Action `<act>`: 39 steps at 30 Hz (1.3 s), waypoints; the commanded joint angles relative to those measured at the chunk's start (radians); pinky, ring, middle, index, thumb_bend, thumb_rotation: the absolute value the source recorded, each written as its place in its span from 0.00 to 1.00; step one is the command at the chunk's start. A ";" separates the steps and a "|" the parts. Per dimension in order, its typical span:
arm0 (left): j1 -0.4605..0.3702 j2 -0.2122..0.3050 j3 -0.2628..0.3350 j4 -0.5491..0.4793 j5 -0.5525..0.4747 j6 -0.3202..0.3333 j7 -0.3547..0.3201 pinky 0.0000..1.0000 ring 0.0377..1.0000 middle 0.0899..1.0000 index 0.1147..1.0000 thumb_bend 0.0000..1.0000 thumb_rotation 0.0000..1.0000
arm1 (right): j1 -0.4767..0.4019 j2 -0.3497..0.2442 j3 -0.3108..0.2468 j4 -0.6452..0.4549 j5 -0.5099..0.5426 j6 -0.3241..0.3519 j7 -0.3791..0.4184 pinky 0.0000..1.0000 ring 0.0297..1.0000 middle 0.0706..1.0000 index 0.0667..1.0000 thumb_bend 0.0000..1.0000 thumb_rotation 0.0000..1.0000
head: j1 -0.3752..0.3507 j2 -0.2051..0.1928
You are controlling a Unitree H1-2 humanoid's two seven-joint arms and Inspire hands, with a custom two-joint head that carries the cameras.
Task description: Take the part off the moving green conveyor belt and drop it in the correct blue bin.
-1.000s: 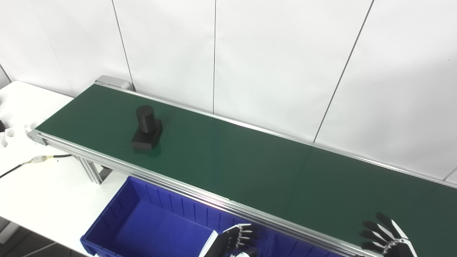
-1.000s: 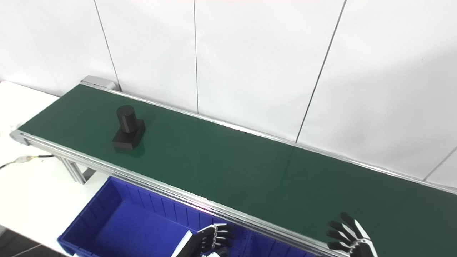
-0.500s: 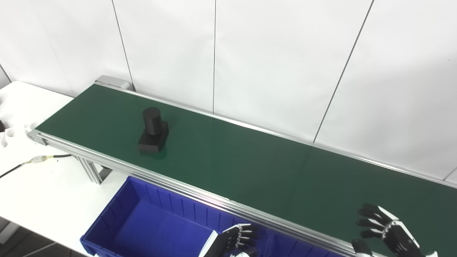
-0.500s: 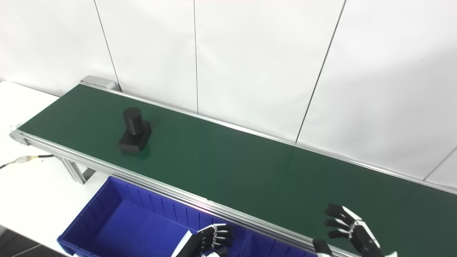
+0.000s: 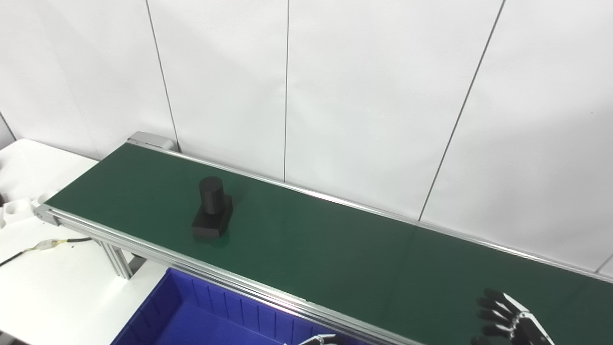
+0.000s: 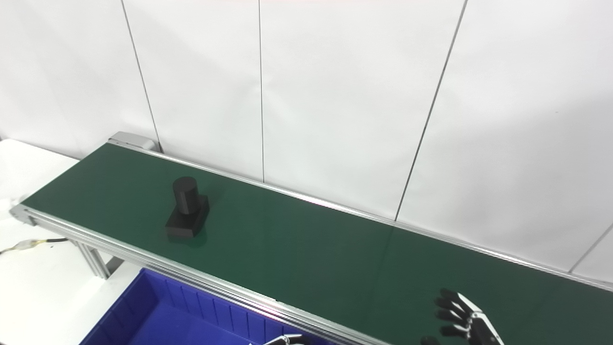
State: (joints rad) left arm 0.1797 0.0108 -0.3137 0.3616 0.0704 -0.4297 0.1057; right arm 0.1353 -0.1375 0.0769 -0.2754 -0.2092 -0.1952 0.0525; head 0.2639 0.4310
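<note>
A matte black part (image 5: 212, 214), an upright cylinder on a rectangular block, stands on the smooth green conveyor belt (image 5: 335, 249) toward its left end. The ribbed blue plastic bin (image 5: 191, 316) lies below the aluminium rail. The right hand (image 5: 510, 323) hovers with fingers spread and empty; the left hand (image 6: 286, 340) barely shows, its state unclear.

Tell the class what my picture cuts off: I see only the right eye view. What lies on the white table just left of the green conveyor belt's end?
Observer: A white moulded tray with round hollows lies on the white table, beside the near corner of the green conveyor belt.
Operator: Does the wall show anything more on that side?
Observer: Yes, one more wall seam slants down at the far left edge.
</note>
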 commanded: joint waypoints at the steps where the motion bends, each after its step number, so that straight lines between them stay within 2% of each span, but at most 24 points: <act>1: -0.020 0.002 -0.002 -0.015 0.001 -0.040 0.004 0.60 0.66 0.70 0.73 0.71 0.67 | -0.038 0.000 -0.006 -0.011 0.014 -0.002 0.002 0.61 0.69 0.73 0.78 0.45 0.51 | -0.001 0.001; 6: -0.027 0.004 -0.003 -0.010 0.001 -0.040 0.003 0.60 0.66 0.70 0.73 0.71 0.68 | -0.088 -0.007 -0.006 0.042 -0.001 0.004 0.004 0.59 0.70 0.74 0.78 0.44 0.49 | -0.010 -0.001; 12: -0.032 0.004 -0.003 -0.003 0.005 -0.040 0.008 0.60 0.66 0.70 0.73 0.71 0.68 | -0.142 -0.020 0.000 0.087 -0.027 0.026 0.018 0.64 0.73 0.76 0.79 0.48 0.44 | -0.015 -0.002; 16: -0.035 0.006 -0.005 0.001 0.004 -0.040 0.008 0.60 0.66 0.70 0.73 0.72 0.69 | -0.162 -0.025 0.005 0.092 -0.037 0.047 0.028 0.69 0.76 0.78 0.81 0.47 0.32 | -0.020 0.000; 20: -0.034 0.003 0.000 -0.001 -0.004 -0.040 0.003 0.60 0.66 0.70 0.73 0.72 0.69 | -0.174 -0.023 0.007 0.096 -0.042 0.071 0.036 0.72 0.79 0.79 0.82 0.48 0.29 | -0.024 0.002; 26: -0.034 0.006 -0.001 0.000 -0.002 -0.040 0.004 0.60 0.66 0.70 0.73 0.72 0.70 | -0.197 -0.023 0.014 0.148 -0.048 0.047 0.031 0.74 0.80 0.80 0.84 0.48 0.25 | -0.036 0.002; 31: -0.036 0.005 0.000 0.002 -0.004 -0.040 0.004 0.60 0.66 0.70 0.73 0.70 0.69 | -0.220 -0.017 0.014 0.186 -0.032 0.037 0.030 0.74 0.81 0.80 0.84 0.47 0.17 | -0.036 0.002; 36: -0.037 0.001 0.000 0.007 -0.004 -0.040 0.004 0.61 0.66 0.70 0.73 0.71 0.70 | -0.244 -0.021 0.017 0.222 -0.028 0.028 0.032 0.74 0.80 0.80 0.85 0.46 0.21 | -0.039 -0.002; 39: -0.034 -0.001 0.002 0.004 -0.009 -0.040 -0.001 0.61 0.67 0.70 0.74 0.72 0.70 | -0.260 -0.025 0.024 0.246 -0.030 0.022 0.037 0.75 0.81 0.81 0.85 0.48 0.28 | -0.038 -0.001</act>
State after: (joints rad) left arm 0.1617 0.0191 -0.3113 0.3787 0.0632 -0.4298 0.1056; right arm -0.0856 -0.1563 0.0970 -0.0227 -0.2490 -0.1378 0.0864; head 0.2255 0.4280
